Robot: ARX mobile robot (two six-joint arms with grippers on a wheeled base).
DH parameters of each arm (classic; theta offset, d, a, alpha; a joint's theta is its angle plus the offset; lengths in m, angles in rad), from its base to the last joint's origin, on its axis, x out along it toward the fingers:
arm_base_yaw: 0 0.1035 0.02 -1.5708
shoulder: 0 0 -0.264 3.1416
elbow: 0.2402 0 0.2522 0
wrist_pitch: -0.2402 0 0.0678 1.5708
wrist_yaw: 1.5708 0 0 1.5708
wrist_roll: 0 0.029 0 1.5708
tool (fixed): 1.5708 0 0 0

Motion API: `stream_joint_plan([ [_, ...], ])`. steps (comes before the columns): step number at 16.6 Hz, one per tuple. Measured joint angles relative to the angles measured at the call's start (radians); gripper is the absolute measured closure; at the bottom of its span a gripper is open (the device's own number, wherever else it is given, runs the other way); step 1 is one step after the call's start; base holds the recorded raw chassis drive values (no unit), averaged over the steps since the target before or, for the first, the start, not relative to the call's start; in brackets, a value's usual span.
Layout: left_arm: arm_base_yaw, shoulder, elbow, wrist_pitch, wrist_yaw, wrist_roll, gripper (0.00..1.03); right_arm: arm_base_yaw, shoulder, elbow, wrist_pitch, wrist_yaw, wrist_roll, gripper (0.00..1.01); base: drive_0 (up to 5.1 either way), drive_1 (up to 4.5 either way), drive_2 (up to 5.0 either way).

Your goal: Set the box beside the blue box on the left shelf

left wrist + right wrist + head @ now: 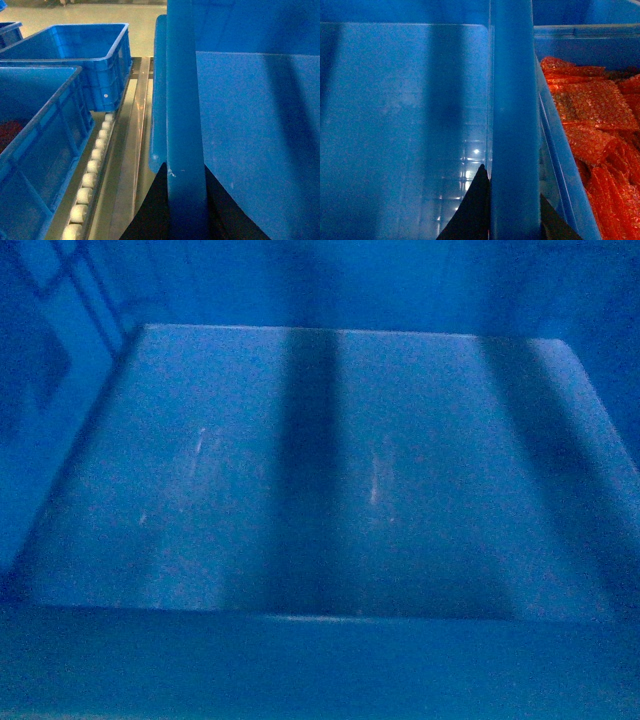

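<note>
Both grippers clamp the box by its rim, one on each side wall, as the wrist views show.

Head view: the box (330,480) fills the whole picture, seen from above and close. Its smooth blue floor carries two dark shadow bands and a few pale scuffs, and the near wall runs across the bottom edge. Neither gripper shows here.

Left wrist view: the left gripper (186,200) has its dark fingers (150,210) on either side of the box's thick rim, which runs straight up the middle of the picture; the jaws are closed on that rim. To the left of the held box lies a metal shelf rail (135,150) with a row of white rollers (92,170) along it. Further left stand two other blue crates on the shelf, a near one (40,150) (something red lies inside it) and a far one (80,60), both apart from the held box.

Right wrist view: the right gripper (512,210) straddles the opposite rim in the same way, dark fingers (475,210) pressed to both faces. Just right of the box sits another blue crate (580,30) filled with orange bubble-wrap bags (595,125).
</note>
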Motion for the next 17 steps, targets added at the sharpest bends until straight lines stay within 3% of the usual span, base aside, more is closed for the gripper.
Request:
stream_joint_plan([
  [5, 0.0, 0.0, 0.0, 0.0, 0.0, 0.0, 0.95, 0.0, 0.0, 0.0, 0.0, 0.0, 0.0, 0.92, 0.0, 0.0, 0.0],
  [6, 0.0, 0.0, 0.0, 0.0, 0.0, 0.0, 0.95, 0.017, 0.002, -0.007, 0.033, 0.042, -0.01, 0.92, 0.0, 0.0, 0.0],
  [7, -0.034, 0.01, 0.0, 0.008, -0.093, -0.008, 0.95, 0.038, 0.002, -0.013, 0.055, 0.074, -0.016, 0.92, 0.0, 0.0, 0.0],
  [8, -0.047, 0.011, 0.0, 0.003, -0.143, -0.019, 0.95, 0.04, 0.003, -0.012, 0.056, 0.081, -0.02, 0.92, 0.0, 0.0, 0.0],
  [9, -0.045, 0.013, 0.0, -0.005, -0.158, -0.02, 0.95, 0.049, 0.012, -0.007, 0.034, 0.079, -0.013, 0.92, 0.0, 0.0, 0.0],
  [10, -0.029, 0.023, 0.0, -0.023, -0.15, -0.021, 0.95, 0.059, 0.044, 0.013, -0.001, 0.065, -0.004, 0.92, 0.0, 0.0, 0.0],
  [11, 0.021, 0.063, 0.002, -0.044, -0.11, -0.024, 0.95, 0.059, 0.124, 0.052, -0.034, 0.032, 0.001, 0.92, 0.0, 0.0, 0.0],
  [13, 0.155, 0.217, 0.04, -0.01, 0.029, -0.013, 0.95, 0.059, 0.33, 0.13, -0.003, -0.005, -0.001, 0.92, 0.0, 0.0, 0.0],
  [14, 0.198, 0.288, 0.066, 0.003, 0.064, 0.005, 0.95, 0.059, 0.415, 0.177, -0.015, -0.014, 0.003, 0.92, 0.0, 0.0, 0.0],
  [17, 0.238, 0.375, 0.076, 0.006, 0.105, 0.01, 0.95, 0.067, 0.532, 0.206, -0.022, -0.021, 0.028, 0.93, 0.0, 0.0, 0.0],
])
